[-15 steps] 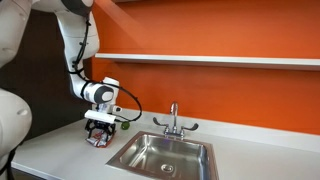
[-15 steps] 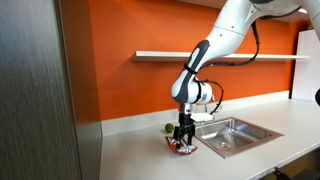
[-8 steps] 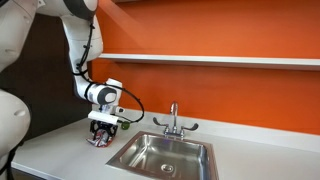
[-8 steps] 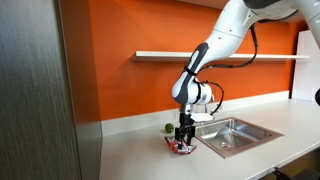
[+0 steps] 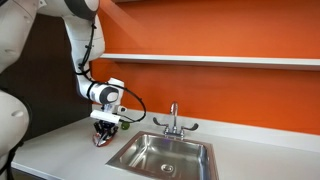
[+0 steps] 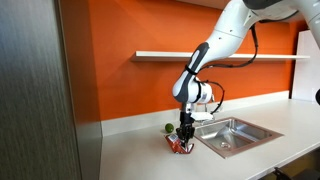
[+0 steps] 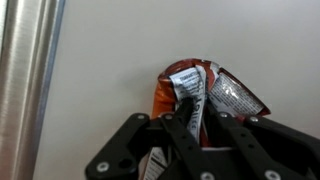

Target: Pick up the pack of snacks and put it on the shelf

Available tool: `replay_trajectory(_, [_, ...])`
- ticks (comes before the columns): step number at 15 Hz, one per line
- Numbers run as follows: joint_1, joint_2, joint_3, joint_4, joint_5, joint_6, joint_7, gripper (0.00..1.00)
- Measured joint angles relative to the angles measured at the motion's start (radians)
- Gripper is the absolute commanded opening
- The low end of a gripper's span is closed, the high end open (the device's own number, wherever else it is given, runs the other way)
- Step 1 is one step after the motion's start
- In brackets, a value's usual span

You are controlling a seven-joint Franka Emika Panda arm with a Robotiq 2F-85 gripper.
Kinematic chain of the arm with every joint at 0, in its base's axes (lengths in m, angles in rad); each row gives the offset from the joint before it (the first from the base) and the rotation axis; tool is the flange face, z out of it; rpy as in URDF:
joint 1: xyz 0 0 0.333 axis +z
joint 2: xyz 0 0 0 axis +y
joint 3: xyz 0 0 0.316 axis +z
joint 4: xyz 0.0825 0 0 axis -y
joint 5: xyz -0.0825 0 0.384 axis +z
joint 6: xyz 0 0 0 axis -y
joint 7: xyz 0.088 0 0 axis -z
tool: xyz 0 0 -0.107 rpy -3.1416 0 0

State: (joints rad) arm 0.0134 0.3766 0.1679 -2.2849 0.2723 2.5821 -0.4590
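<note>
The pack of snacks (image 7: pixel 205 92) is a crumpled red-orange and silver bag lying on the white counter, left of the sink. In the wrist view my gripper (image 7: pixel 198 125) is shut on the snack pack, its black fingers (image 7: pixel 180 128) pinching a fold of the foil. In both exterior views the gripper (image 5: pixel 104 133) (image 6: pixel 182 140) points straight down at the counter with the pack (image 5: pixel 100 141) (image 6: pixel 178 147) under it. The shelf (image 5: pixel 210 60) (image 6: pixel 200 56) is a white board on the orange wall, above the sink.
A steel sink (image 5: pixel 165 155) (image 6: pixel 228 134) with a faucet (image 5: pixel 173 118) lies beside the pack. A small green object (image 6: pixel 167 128) sits on the counter behind the gripper. A metal edge strip (image 7: pixel 25 80) runs down the left of the wrist view.
The jaws stood wide over the pack a second ago and have closed in on it, bunching the foil. The arm has hardly moved.
</note>
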Motion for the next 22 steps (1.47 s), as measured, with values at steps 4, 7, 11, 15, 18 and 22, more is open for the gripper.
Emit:
replay_trajectory(4, [-0.005, -0.003, 0.001, 0.003, 0.0, 0.0, 0.0, 0.02])
replay_trajectory(7, [-0.009, -0.007, 0.001, 0.003, 0.0, 0.0, 0.0, 0.02])
replay_trajectory(11, [-0.022, -0.03, 0.001, -0.003, 0.0, -0.002, 0.0, 0.02])
replay_trajectory(15, [-0.03, -0.118, 0.0, -0.047, 0.0, -0.015, 0.0, 0.02])
replay_trajectory(18, [-0.03, -0.217, -0.002, -0.101, 0.0, -0.046, 0.001, 0.02])
replay_trajectory(22, [-0.027, -0.367, -0.023, -0.184, 0.0, -0.11, 0.003, 0.02])
